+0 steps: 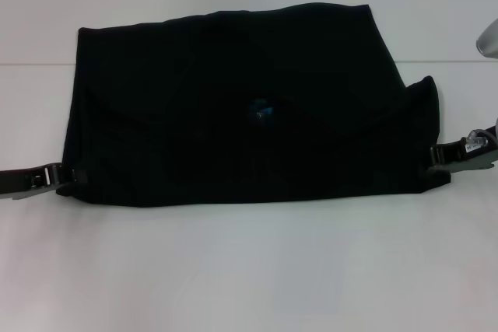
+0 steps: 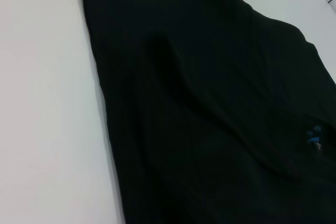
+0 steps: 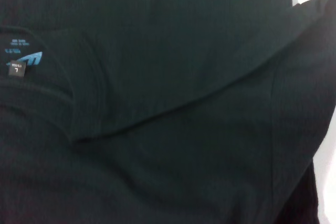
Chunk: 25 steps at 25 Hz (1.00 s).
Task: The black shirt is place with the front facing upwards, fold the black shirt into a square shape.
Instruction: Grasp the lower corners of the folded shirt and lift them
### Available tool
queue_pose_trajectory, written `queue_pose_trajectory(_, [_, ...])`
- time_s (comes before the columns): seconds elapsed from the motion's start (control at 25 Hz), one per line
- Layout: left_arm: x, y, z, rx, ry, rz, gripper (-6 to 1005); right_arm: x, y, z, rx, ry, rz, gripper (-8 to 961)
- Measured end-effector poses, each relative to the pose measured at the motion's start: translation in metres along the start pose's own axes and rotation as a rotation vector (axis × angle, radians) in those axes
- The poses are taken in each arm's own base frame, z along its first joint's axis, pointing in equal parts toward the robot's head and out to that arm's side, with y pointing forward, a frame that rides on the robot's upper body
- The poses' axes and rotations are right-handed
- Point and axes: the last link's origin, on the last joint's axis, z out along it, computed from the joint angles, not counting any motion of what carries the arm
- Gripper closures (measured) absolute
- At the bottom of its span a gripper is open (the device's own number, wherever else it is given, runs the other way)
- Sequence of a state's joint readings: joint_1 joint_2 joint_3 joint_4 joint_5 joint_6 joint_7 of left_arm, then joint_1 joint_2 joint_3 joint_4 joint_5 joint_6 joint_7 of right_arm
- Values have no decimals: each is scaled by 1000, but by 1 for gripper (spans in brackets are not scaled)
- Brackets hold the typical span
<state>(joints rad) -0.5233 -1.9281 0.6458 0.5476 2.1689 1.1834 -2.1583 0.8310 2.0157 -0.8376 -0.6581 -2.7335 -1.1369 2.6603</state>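
Observation:
The black shirt (image 1: 233,114) lies folded into a wide band across the white table (image 1: 249,270). Its blue-marked neck label (image 1: 259,110) shows near the middle; the chest lettering is hidden. My left gripper (image 1: 62,174) is at the shirt's near left corner and looks shut on the cloth there. My right gripper (image 1: 437,155) is at the shirt's near right edge and is closing on the cloth, which rises in a peak behind it. The left wrist view shows the shirt (image 2: 210,103) and label (image 2: 313,136). The right wrist view shows the collar, label (image 3: 23,61) and a folded sleeve seam (image 3: 184,108).
A grey rounded object (image 1: 489,40) shows at the far right edge. White table surface lies in front of the shirt and beyond it, with a faint seam line running across behind the shirt.

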Motion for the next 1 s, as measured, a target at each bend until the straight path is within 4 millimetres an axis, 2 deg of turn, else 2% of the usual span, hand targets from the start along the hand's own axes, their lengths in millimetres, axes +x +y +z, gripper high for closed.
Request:
queue_pose_trajectory(0.08, [0, 0, 0, -1, -1, -1, 921, 0, 0, 0, 1, 0, -2, 735])
queue_pose_trajectory(0.32, [-2, 0, -1, -3, -4, -3, 919, 0, -2, -2, 2, 3, -7, 897])
queue_pose_trajectory(0.52, [-6, 3, -1, -33, -24, -6, 917, 0, -5, -10, -9, 18, -27, 901])
queue_pose_trajectory(0.72, [-10, 10, -8, -96, -79, -11, 915, 8, -10, -31, -28, 68, -58, 902])
queue_pose_trajectory(1.0, [-30, 21, -24, -217, -227, -29, 912, 41, -11, -48, -111, 237, -110, 901])
